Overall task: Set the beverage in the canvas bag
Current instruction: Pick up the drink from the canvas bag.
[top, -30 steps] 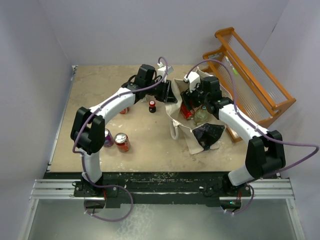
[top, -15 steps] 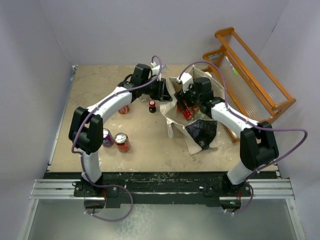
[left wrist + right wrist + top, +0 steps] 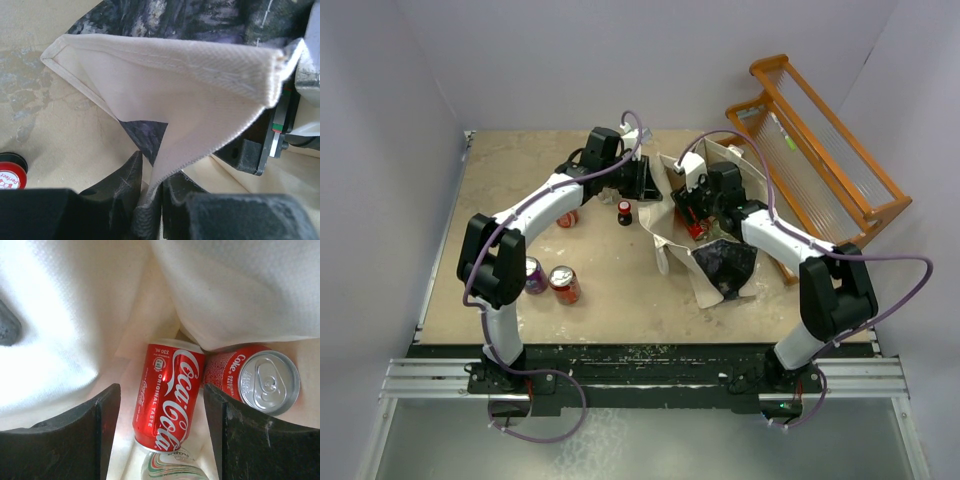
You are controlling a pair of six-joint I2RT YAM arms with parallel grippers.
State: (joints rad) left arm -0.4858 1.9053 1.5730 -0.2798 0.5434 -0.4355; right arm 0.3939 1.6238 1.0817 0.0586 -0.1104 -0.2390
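Inside the canvas bag: cans down, mouth held wide

Under the bag, tan counter, scuffed and stained. Just beside the bag on its right, orange wooden rack. Bag itself cream, slumped, dark print on the near side. At the bag's left rim, left gripper pinched narrow on the cream hem, cloth lifted into a raised flap. Over the bag's mouth, right gripper spread wide, holding nothing, fingers either side of a red Coca-Cola can lying on its side on the bag's floor. Touching that can on its right, second Coke can, lid toward the camera. Left of the bag, outside it: small red-capped bottle near, red can and purple can side by side.
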